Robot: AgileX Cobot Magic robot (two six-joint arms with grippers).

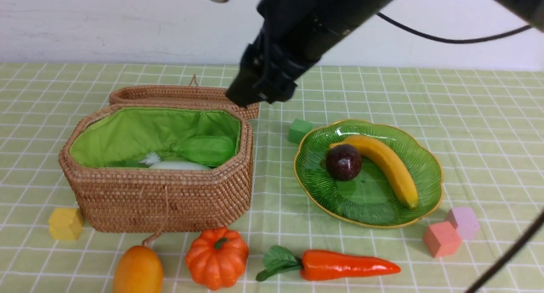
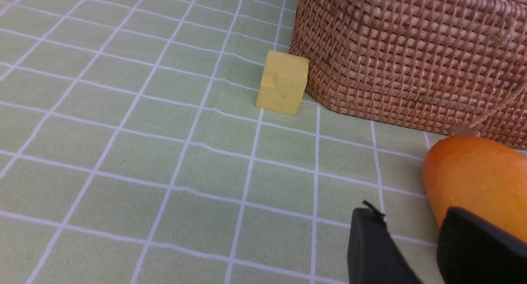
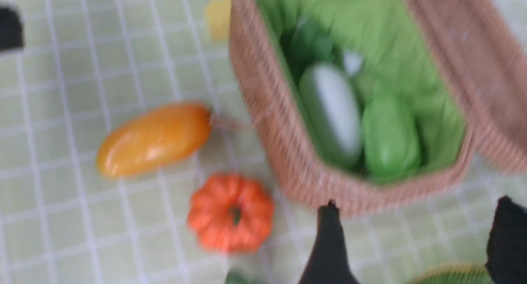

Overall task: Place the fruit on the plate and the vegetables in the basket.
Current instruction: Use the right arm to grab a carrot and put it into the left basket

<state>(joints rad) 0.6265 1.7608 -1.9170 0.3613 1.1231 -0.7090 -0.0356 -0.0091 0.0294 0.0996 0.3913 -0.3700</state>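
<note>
The octagonal wicker basket (image 1: 170,199) stood open at the left, its green lining showing and its lid (image 1: 170,95) lying just behind it on the far side. Inside lay the white radish (image 1: 178,165) and the pale green vegetable (image 1: 208,148) side by side, the radish apparently with its leaves to the left. The green glass plate (image 1: 365,199) sat to the right, holding the banana (image 1: 389,163) laid diagonally and the round maroon fruit (image 1: 343,161) touching it on the left. Along the near edge, left to right, lay the mango (image 1: 138,269), the upright pumpkin (image 1: 216,257) and the carrot (image 1: 348,265), leaves leftward.
</note>
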